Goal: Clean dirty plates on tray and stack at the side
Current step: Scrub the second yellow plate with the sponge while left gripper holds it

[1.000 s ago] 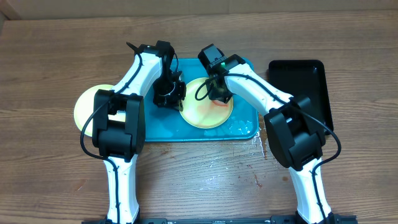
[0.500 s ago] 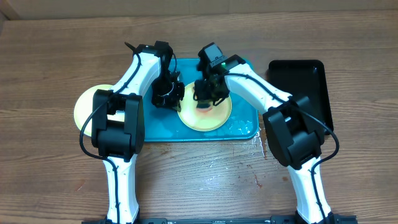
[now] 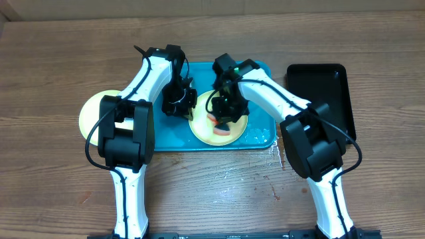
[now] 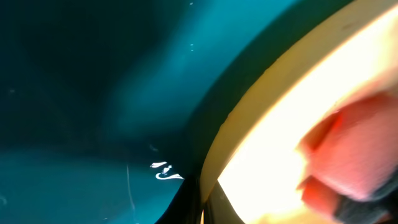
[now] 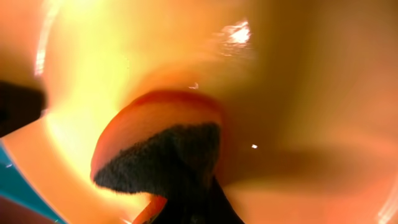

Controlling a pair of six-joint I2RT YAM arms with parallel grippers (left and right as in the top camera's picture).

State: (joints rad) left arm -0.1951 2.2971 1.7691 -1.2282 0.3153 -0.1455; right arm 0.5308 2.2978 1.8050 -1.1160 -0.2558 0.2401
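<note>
While the right pincer [image 3: 226, 114] is clamped on a sponge [image 3: 220, 128] and holding it down on a yellow-green plate [image 3: 201, 125], the left pincer [image 3: 179, 104] sits at that plate's rim with its jaws pressed together. Left wrist view: the plate [image 4: 280, 137] edge runs straight in toward the jaws at the bottom of the shot, so it reads as a pinch on the rim. The fingers themselves are barely in shot.

The sponge [image 5: 155, 143] is directly under the right pincer, orange-red body with a dark scouring face, flat against the plate surface. The plate lies just right of the left pincer and under the right one, inside the teal tray [image 3: 166, 136], roughly mid-tray. The tray floor spreads out beneath the left pincer and to its left.

Can't separate any sauce smear from the sponge's own colour; the wrist views are too close and washed out.

A second yellow-green plate [image 3: 89, 114] is well off to the left pincer's left, off the tray, on the wooden table [image 3: 212, 192], partly hidden by the left arm [image 3: 149, 76]. There's a wet patch [image 3: 257, 137] on the tray just right of the right pincer, near the tray's corner. A black tray [image 3: 319, 83] sits further right of the right pincer, apart from the teal one.
</note>
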